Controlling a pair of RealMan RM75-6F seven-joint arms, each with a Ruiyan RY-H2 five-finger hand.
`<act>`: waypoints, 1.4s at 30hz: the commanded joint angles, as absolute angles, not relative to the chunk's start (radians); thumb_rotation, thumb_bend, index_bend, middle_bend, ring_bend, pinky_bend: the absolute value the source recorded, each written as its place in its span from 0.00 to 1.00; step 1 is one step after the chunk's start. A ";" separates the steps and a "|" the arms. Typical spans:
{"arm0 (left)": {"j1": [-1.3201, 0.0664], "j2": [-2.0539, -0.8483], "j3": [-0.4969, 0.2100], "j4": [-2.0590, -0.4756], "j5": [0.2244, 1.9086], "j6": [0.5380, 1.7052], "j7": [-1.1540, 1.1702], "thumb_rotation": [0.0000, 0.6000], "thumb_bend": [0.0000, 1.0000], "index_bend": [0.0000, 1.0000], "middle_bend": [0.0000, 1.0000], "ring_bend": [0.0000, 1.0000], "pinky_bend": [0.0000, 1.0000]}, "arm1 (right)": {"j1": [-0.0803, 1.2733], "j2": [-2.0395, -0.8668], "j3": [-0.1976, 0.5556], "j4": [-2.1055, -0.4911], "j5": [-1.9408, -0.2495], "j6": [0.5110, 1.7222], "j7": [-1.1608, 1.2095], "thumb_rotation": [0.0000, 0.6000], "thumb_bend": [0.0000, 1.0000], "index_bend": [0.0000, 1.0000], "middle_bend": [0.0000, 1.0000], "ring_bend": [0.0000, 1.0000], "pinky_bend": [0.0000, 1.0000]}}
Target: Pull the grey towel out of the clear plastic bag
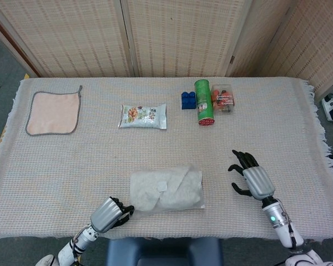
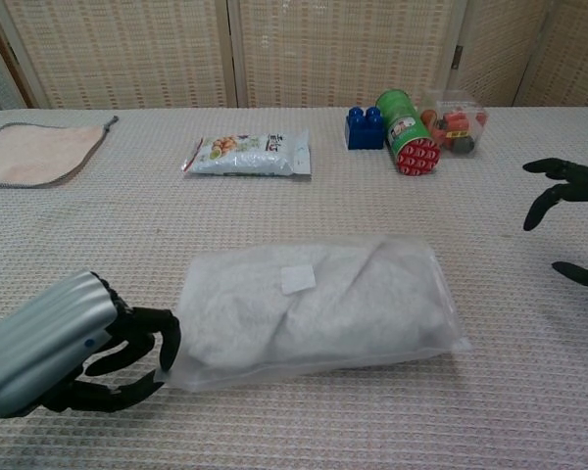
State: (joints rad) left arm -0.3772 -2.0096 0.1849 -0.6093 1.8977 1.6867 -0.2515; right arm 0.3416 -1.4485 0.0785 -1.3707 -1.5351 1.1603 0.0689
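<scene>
The clear plastic bag (image 1: 166,190) lies near the table's front edge with the grey towel (image 2: 304,305) folded inside it. A small white label sits on top of the bag. My left hand (image 1: 110,213) is at the bag's left end, and its dark fingers (image 2: 149,345) pinch the bag's left edge. My right hand (image 1: 250,176) hovers to the right of the bag, apart from it, with fingers spread and nothing in it. In the chest view only the right hand's fingertips (image 2: 565,180) show at the right edge.
At the back stand a blue block (image 1: 188,100), a green can (image 1: 204,103) lying down and a clear box (image 1: 224,98) of orange items. A snack packet (image 1: 144,116) lies mid-table. A peach cloth (image 1: 54,112) lies far left. The table's front edge runs just below the bag.
</scene>
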 commanded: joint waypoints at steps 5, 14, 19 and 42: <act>-0.382 -2.001 0.180 -0.615 1.890 1.693 -0.251 1.00 0.57 0.68 1.00 1.00 1.00 | 0.423 -1.598 0.085 -1.252 -1.544 1.102 0.146 1.00 0.31 0.36 0.00 0.00 0.00; -0.389 -1.987 0.175 -0.631 1.882 1.698 -0.249 1.00 0.57 0.68 1.00 1.00 1.00 | 0.448 -1.684 0.087 -1.197 -1.560 1.143 0.216 1.00 0.31 0.38 0.00 0.00 0.00; -0.393 -1.983 0.172 -0.639 1.879 1.699 -0.249 1.00 0.57 0.68 1.00 1.00 1.00 | 0.467 -1.729 0.090 -1.167 -1.552 1.138 0.244 1.00 0.31 0.41 0.01 0.00 0.00; -0.400 -1.953 0.148 -0.644 1.849 1.697 -0.244 1.00 0.57 0.69 1.00 1.00 1.00 | 0.459 -1.815 0.086 -1.040 -1.544 1.235 0.295 1.00 0.58 0.78 0.16 0.00 0.00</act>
